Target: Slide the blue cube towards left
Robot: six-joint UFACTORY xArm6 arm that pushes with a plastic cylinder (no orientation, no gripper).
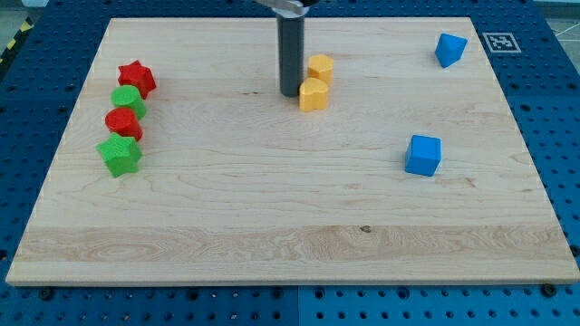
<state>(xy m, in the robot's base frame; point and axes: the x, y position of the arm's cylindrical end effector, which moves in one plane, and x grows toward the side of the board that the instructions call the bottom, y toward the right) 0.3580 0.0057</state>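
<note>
Resting square-on, blue cube (423, 155)

Two blue blocks: a blue cube (423, 155) and a second blue block (449, 49); two yellow blocks (320, 67) (314, 94); two red blocks (137, 79) (122, 122); two green blocks (128, 100) (120, 155); eight blocks altogether on one wooden board (290, 226); one rod, one tip (290, 93).
</note>
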